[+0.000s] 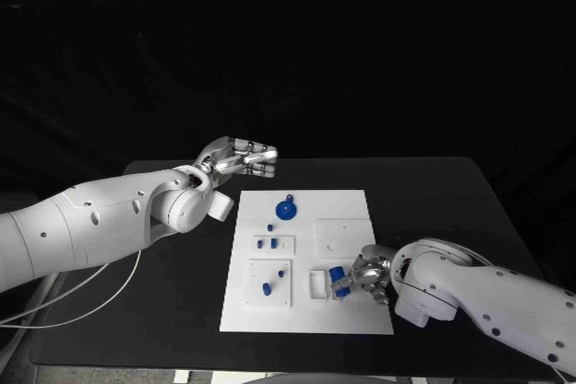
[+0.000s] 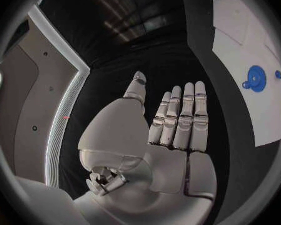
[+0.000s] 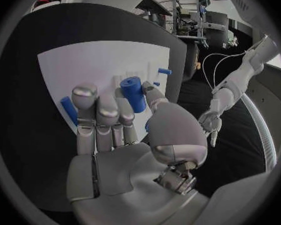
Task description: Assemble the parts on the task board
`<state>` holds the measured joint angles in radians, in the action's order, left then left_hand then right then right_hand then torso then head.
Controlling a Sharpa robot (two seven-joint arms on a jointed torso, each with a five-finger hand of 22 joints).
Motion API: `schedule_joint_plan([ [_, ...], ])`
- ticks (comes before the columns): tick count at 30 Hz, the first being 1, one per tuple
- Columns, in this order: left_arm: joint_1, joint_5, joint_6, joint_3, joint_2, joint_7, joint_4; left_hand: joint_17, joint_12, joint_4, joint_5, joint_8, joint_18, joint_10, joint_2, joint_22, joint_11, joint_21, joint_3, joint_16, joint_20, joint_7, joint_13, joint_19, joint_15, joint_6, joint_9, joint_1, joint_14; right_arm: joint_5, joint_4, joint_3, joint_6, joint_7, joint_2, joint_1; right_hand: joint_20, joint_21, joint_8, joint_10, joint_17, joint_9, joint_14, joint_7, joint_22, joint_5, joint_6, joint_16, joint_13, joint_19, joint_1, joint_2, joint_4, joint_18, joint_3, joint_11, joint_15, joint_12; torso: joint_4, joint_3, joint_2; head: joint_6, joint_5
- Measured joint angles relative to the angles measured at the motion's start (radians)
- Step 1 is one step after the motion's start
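Pinching a blue cylinder [image 3: 133,93] between thumb and fingers, the right hand [image 1: 360,276] sits over the near right part of the white board [image 1: 342,205]. Left hand [image 1: 238,157] hovers off the board's far left corner, fingers straight and pressed together, holding nothing. A blue disc [image 1: 285,207] lies on the board's far half.

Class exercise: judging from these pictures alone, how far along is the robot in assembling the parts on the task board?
Early to midway. Small blue pegs already stand in the task board. In hand: the right hand holds a blue cylinder over the board's near edge. Left: the round blue part lies loose on the board, and the left hand hovers open beyond the board, holding nothing.
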<state>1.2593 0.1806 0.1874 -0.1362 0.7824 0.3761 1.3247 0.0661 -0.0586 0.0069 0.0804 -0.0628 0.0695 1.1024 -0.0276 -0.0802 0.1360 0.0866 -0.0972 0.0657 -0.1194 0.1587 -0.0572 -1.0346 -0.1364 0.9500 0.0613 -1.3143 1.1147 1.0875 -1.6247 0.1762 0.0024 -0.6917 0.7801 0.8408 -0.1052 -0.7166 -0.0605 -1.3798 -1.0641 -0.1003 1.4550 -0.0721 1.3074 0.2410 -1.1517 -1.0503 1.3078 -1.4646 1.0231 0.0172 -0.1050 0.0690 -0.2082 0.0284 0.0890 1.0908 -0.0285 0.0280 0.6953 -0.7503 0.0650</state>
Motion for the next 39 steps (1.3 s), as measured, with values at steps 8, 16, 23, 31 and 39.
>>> schedule_joint_plan([
  [8, 0.000, 0.002, 0.000, 0.000, 0.000, -0.003, 0.001, 0.000, 0.000, 0.000, 0.000, 0.000, 0.000, 0.000, -0.004, 0.000, 0.000, 0.000, 0.000, 0.000, 0.000, 0.000, 0.000, 0.000, 0.000, 0.000, 0.000, 0.004, 0.000, -0.022, -0.015, 0.002, -0.009, -0.004, -0.008, 0.000, 0.000, 0.000, 0.000, 0.000, 0.002, 0.001, 0.000, 0.000, 0.000, -0.009, 0.000, 0.000, 0.000, 0.000, 0.000, 0.000, 0.012, 0.000, 0.013, 0.000, 0.000, 0.000, 0.0006, -0.0018, 0.000, -0.001, 0.003],
  [16, 0.000, 0.004, -0.002, 0.000, -0.001, -0.006, 0.002, 0.000, 0.000, 0.003, 0.000, 0.000, 0.000, -0.004, -0.004, 0.000, 0.004, 0.000, 0.003, 0.000, 0.000, 0.000, 0.000, 0.000, 0.000, 0.000, 0.000, 0.004, 0.000, -0.031, 0.012, 0.000, 0.002, -0.005, -0.043, 0.003, 0.000, 0.000, 0.000, -0.002, 0.002, 0.004, 0.000, 0.004, 0.000, -0.016, -0.004, 0.000, 0.000, 0.000, 0.000, 0.000, 0.024, 0.000, 0.029, -0.002, 0.000, 0.000, 0.0006, -0.0014, 0.001, -0.003, 0.006],
  [23, 0.000, 0.011, -0.002, 0.000, -0.003, -0.007, 0.005, 0.000, 0.000, 0.003, 0.000, 0.000, 0.000, -0.004, -0.008, 0.000, 0.004, 0.000, 0.003, 0.000, 0.000, 0.000, 0.000, 0.000, -0.003, 0.000, 0.000, 0.000, -0.003, -0.031, 0.049, -0.005, 0.018, -0.006, -0.079, 0.003, 0.000, 0.004, 0.000, -0.002, 0.003, 0.006, 0.000, 0.006, 0.001, -0.016, -0.006, 0.004, 0.000, 0.000, 0.000, 0.000, 0.029, 0.000, 0.034, -0.002, 0.000, -0.004, 0.0012, 0.0011, 0.001, -0.004, 0.010],
  [31, 0.000, 0.023, -0.003, 0.000, -0.002, -0.007, 0.006, 0.000, 0.000, 0.003, 0.000, 0.000, 0.000, -0.004, -0.008, 0.000, 0.004, 0.000, 0.003, 0.000, 0.000, 0.000, 0.000, 0.000, -0.003, 0.000, 0.000, 0.000, -0.003, -0.020, 0.077, -0.006, 0.032, -0.006, -0.097, 0.003, 0.000, 0.004, 0.000, -0.002, 0.003, 0.008, 0.000, 0.007, 0.001, -0.017, -0.006, 0.004, 0.000, 0.000, -0.003, 0.003, 0.032, 0.000, 0.037, -0.002, 0.000, -0.004, 0.0000, 0.0014, 0.002, -0.007, 0.014],
  [39, 0.000, 0.028, -0.004, 0.000, -0.003, -0.008, 0.006, 0.000, 0.000, 0.003, 0.000, 0.000, 0.000, -0.004, -0.008, 0.000, 0.004, 0.000, 0.003, 0.000, 0.000, 0.000, 0.000, 0.000, -0.003, 0.000, 0.000, 0.000, -0.003, -0.010, 0.091, -0.008, 0.043, -0.004, -0.108, 0.005, 0.000, 0.007, 0.002, 0.004, 0.003, 0.008, -0.001, 0.015, 0.001, -0.028, -0.015, 0.006, 0.000, 0.000, -0.004, 0.004, 0.039, 0.000, 0.047, 0.004, -0.002, -0.008, -0.0005, 0.0012, 0.001, -0.007, 0.014],
])
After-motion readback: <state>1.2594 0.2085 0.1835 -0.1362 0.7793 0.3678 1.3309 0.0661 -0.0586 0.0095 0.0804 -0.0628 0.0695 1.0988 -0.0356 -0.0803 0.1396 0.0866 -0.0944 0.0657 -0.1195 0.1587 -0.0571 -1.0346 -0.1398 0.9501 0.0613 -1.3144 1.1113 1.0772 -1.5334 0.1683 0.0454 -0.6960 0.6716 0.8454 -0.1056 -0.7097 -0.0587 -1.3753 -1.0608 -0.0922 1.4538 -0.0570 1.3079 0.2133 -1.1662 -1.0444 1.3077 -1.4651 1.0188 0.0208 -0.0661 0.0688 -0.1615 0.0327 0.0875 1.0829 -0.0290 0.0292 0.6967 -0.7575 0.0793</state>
